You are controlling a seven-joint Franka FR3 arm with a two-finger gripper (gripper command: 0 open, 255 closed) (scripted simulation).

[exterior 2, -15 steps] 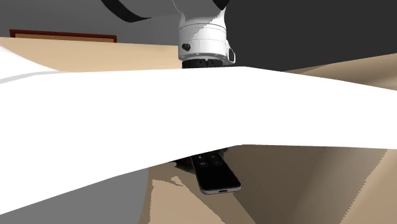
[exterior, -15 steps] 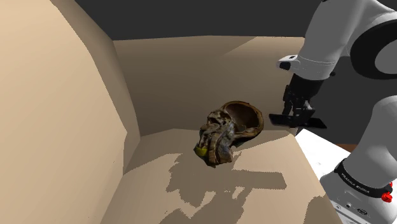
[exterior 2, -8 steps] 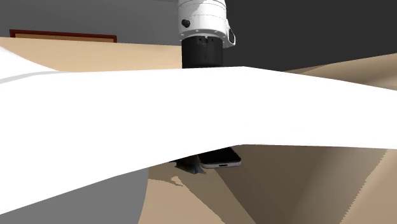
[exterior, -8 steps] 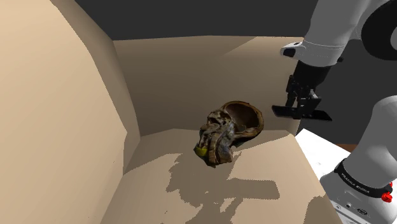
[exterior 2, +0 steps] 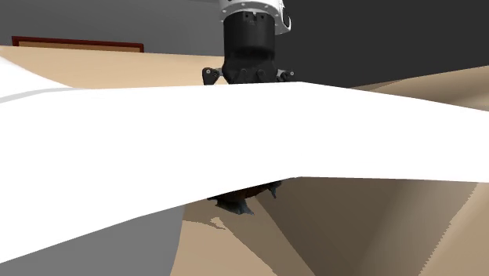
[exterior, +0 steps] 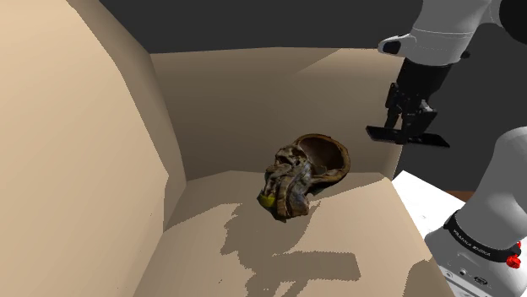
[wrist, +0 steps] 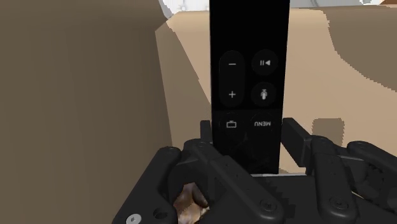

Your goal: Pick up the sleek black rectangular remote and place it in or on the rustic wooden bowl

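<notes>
step: carrying, i judge; gripper [exterior: 406, 128] clamps the middle of the black remote [exterior: 436, 140], held in the air to the shoulder view's right of the brown bowl [exterior: 325, 155], apart from it.
next: travel over the bowl's hollow, lower, then release.
hidden: white band [exterior 2: 235, 133] across the second exterior view covers the fingers; crumpled brown thing [exterior: 287, 181] against the bowl is hard to name.

A tan sofa seat [exterior: 338, 232] carries a brown bowl [exterior: 328, 155], a mottled brown lump [exterior: 287, 181] touching it.
</notes>
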